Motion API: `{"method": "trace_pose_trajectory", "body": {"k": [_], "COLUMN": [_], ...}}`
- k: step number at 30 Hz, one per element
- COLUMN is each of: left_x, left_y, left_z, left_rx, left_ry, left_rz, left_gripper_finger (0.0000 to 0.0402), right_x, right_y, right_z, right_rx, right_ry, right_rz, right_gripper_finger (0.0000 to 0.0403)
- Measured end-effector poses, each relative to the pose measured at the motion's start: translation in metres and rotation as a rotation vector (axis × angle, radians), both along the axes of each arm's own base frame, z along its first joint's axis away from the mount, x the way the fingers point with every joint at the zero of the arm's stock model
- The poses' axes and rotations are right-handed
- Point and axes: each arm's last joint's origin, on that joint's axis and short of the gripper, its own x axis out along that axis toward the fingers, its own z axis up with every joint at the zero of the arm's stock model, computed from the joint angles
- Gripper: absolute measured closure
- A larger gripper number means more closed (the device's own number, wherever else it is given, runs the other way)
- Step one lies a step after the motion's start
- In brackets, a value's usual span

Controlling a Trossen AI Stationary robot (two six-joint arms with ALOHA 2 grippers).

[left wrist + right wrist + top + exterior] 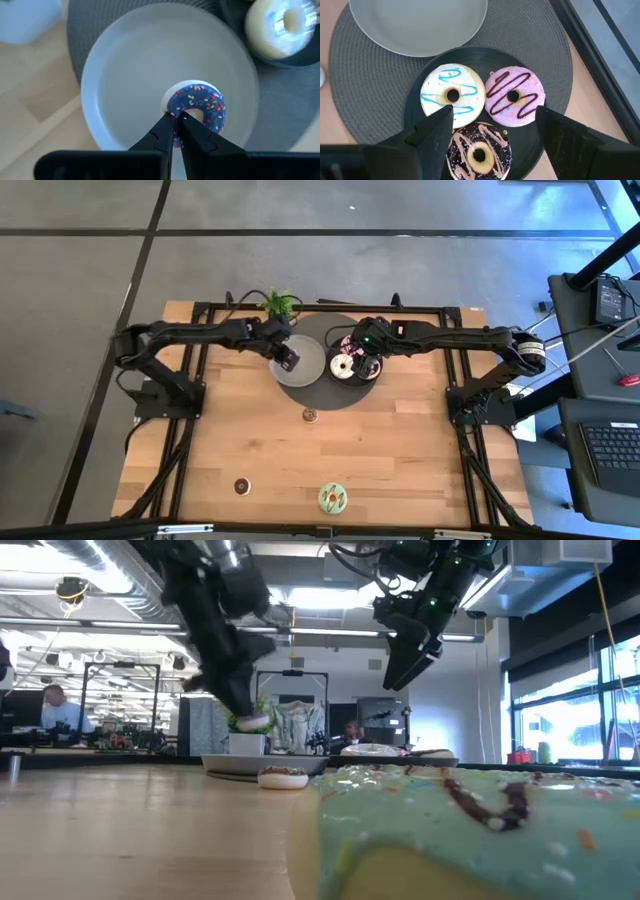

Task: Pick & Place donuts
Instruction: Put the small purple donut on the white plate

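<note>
My left gripper [176, 116] is shut on a tiny purple donut [200, 107] with coloured sprinkles, above the light grey plate [130, 75]; the high view shows this gripper [290, 362] over that plate [305, 370]. My right gripper [492, 137] is open and hovers above the dark plate [415, 105]. That plate carries a white donut [452, 95] with blue drizzle, a pink donut [515, 96] and a chocolate-sprinkled donut [480, 152], each lying flat. The green donut [332, 498] lies flat near the table's near edge. My left gripper pinches the purple donut's ring [172, 106] on the side nearest the fingers, between the hole and the outer rim. The fingers come from above, pointing down. In the low view this gripper [243, 705] stands well above the plate, so the donut is lifted clear.
Both plates sit on a round grey woven mat [325, 395]. A tiny brown donut [310, 415] lies on the wood just off the mat, a dark one [242, 486] near the near-left corner. A potted plant [280, 303] stands at the far edge. Bare wood lies between.
</note>
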Motion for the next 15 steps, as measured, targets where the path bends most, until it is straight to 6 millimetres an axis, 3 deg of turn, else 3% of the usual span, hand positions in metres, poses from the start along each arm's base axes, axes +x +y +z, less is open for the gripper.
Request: {"method": "trace_pose_trajectory", "body": {"k": [8, 15], "left_x": [0.014, 0.014], "left_y": [0.020, 0.028], "left_z": [-0.043, -0.056], "left_rx": [-0.082, -0.105], "left_ry": [0.052, 0.077], "left_rz": [0.069, 0.121], "left_gripper_finger": [0.0379, 0.0373], "right_x": [0.000, 0.000], "right_y": [0.000, -0.001], "right_z": [0.000, 0.000], "right_rx": [0.007, 0.008], "right_ry": [-0.010, -0.012], "right_rz": [-0.020, -0.023], "right_gripper_finger": [0.0120, 0.0120]}}
